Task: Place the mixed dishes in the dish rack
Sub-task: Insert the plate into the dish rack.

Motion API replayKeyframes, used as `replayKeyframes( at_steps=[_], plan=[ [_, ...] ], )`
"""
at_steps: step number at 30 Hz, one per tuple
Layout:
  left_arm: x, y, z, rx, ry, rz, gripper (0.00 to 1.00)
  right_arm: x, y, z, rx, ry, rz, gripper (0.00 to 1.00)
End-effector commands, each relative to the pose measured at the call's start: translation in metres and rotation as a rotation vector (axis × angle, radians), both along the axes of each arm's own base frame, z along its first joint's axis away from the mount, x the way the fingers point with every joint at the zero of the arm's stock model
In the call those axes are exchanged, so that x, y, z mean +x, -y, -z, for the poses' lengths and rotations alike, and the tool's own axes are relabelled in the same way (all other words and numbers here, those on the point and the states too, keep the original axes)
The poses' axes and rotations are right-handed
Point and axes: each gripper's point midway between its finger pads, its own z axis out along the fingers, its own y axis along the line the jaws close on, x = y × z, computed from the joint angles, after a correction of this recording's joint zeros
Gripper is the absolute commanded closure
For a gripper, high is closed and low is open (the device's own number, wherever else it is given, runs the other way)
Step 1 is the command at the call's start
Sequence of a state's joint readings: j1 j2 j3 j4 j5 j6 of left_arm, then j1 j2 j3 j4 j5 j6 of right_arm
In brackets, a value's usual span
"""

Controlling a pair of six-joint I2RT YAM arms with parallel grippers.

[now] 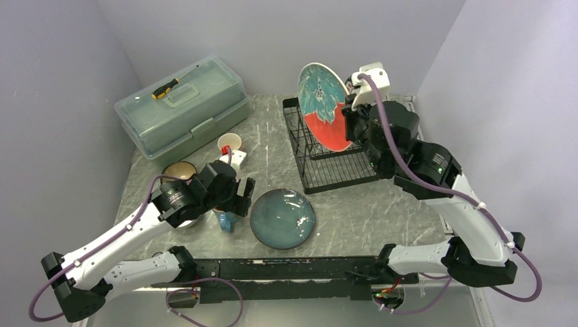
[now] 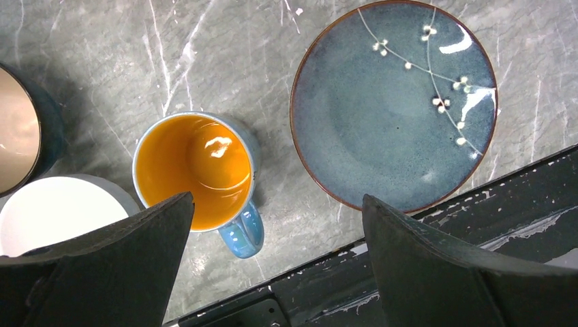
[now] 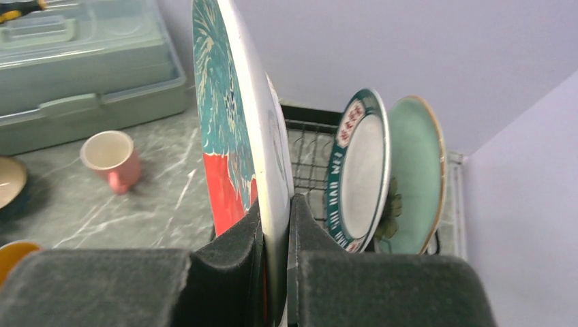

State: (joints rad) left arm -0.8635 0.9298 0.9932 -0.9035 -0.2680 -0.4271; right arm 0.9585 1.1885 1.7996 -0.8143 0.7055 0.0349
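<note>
My right gripper is shut on the rim of the teal-and-red patterned plate, holding it upright over the black wire dish rack. Seen from above, that plate stands at the rack's left end with the right gripper on its right edge. A white dark-rimmed plate and a pale green plate stand upright in the rack. My left gripper hangs open above the table between the blue mug and the flat teal plate.
A pink mug stands left of the rack. A tan bowl and a white bowl sit beside the blue mug. A green lidded box with a screwdriver on top fills the back left. A black rail runs along the near edge.
</note>
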Motion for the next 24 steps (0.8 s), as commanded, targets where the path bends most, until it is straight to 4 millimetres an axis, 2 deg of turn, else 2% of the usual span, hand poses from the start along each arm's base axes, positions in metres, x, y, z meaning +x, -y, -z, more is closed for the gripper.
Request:
replayKeyframes(
  at_steps=[1, 14, 24],
  plan=[
    [0.003, -0.002, -0.003, -0.002, 0.026, -0.013, 0.01, 0.013, 0.027, -0.071, 0.148, 0.243, 0.180, 1.00],
    [0.003, -0.006, 0.001, 0.014, 0.022, -0.033, 0.01, 0.039, 0.018, -0.051, -0.018, 0.295, 0.292, 1.00],
    [0.002, -0.007, 0.001, 0.019, 0.017, -0.038, 0.01, 0.063, 0.021, -0.023, -0.008, 0.242, 0.280, 1.00]
  ],
)
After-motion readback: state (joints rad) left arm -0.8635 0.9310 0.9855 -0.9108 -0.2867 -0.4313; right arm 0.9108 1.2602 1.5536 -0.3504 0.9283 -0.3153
